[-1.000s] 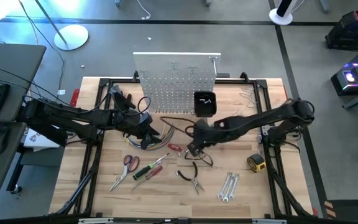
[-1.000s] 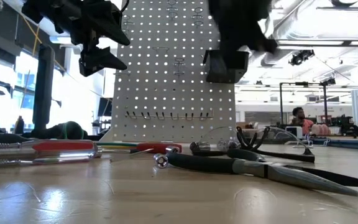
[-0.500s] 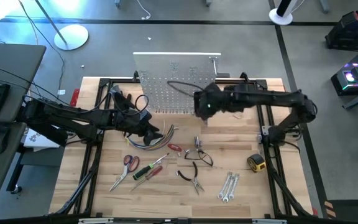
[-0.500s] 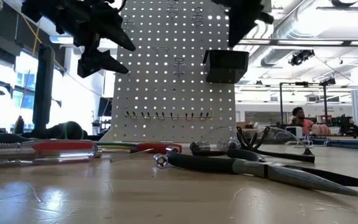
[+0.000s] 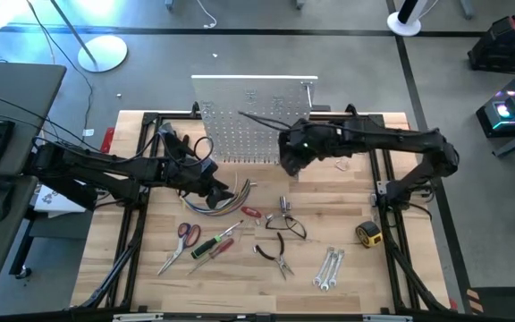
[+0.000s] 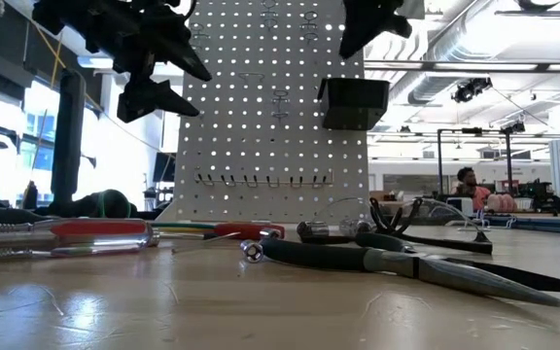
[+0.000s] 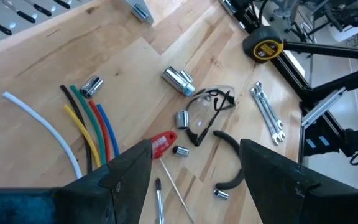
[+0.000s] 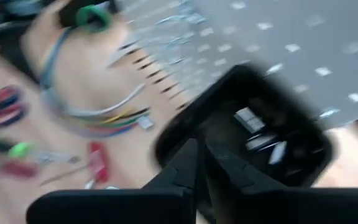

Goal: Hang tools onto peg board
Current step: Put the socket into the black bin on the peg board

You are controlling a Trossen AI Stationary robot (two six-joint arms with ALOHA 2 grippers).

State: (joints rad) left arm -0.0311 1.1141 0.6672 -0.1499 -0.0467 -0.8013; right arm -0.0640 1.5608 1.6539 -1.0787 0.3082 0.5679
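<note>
While the peg board [image 5: 256,125] stands upright, right jaws closed empty, left jaws open.

— Where's the peg board [image 5: 256,121]?
— Twelve o'clock edge of the table, upright, white, its black bin [image 6: 354,103] fixed on.
— And the tools?
— Flat on the wood. Red-handled scissors [image 5: 187,234] and screwdrivers [image 5: 211,244] at seven o'clock, black-handled pliers [image 5: 275,253] near six, silver wrenches [image 5: 329,268] at five, yellow tape measure [image 5: 369,234] at four.
</note>
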